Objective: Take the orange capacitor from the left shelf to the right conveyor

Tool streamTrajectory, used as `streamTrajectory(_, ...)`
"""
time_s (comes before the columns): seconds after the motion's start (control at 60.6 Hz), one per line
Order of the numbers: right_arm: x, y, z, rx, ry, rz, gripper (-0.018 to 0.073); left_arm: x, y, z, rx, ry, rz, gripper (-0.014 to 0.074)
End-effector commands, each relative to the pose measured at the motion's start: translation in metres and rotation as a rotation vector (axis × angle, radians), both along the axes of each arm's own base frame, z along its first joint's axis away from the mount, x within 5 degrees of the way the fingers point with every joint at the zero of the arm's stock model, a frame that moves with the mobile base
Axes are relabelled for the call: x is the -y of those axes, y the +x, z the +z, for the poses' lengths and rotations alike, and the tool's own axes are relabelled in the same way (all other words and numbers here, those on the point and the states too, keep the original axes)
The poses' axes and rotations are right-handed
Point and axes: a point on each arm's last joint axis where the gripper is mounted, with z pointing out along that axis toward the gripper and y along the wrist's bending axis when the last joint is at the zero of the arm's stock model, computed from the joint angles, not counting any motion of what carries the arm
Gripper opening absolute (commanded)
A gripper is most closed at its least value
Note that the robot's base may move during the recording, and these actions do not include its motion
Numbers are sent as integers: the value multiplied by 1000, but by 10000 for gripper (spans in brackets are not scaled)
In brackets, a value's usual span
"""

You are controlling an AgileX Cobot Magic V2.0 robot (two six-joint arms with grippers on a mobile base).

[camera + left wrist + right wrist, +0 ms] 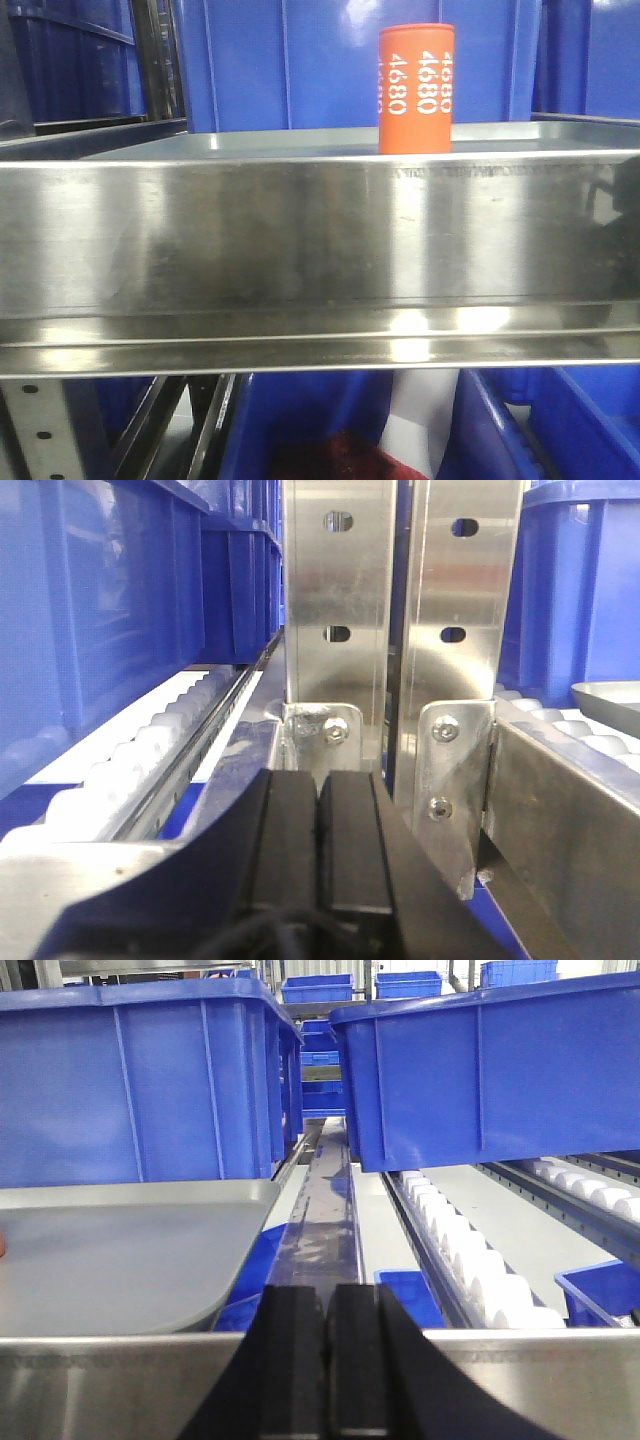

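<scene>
A: The left shelf (300, 240)?
B: It spans the front view, with blue bins (280, 60) behind.
A: The pincers?
B: The left pincer (318, 780) and right pincer (327, 1295) are each pressed together.
A: The orange capacitor (415, 90)?
B: It stands upright on the shelf, at 1 o'clock.

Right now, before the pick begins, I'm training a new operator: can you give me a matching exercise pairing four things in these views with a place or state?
Things:
1. small orange "4680" cylinder capacitor
2. shiny brushed-steel shelf
3. black left gripper
4. white plastic rollers

Places or states:
A. shut, holding nothing
B. in a row beside blue plastic bins
C. standing upright, right of centre
D. spanning the whole front view

Pairs: 1-C, 2-D, 3-A, 4-B
</scene>
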Motion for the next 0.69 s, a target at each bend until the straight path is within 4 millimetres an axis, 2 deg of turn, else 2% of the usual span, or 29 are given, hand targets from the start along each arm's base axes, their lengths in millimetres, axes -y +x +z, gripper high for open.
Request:
streamTrajectory(0.0,1,-3,8,110,-11,-7,46,0,0,10,82,-12,-6,-105)
streamTrajectory(0.495,1,-4,14,167,5,-6,46,0,0,10,82,-12,-6,-105)
streamTrajectory(0.594,1,-8,31,262,133,17,46,0,0,10,82,-12,-6,-105)
streamTrajectory(0.676,1,-15,57,329,177,36,46,0,0,10,82,-12,-6,-105)
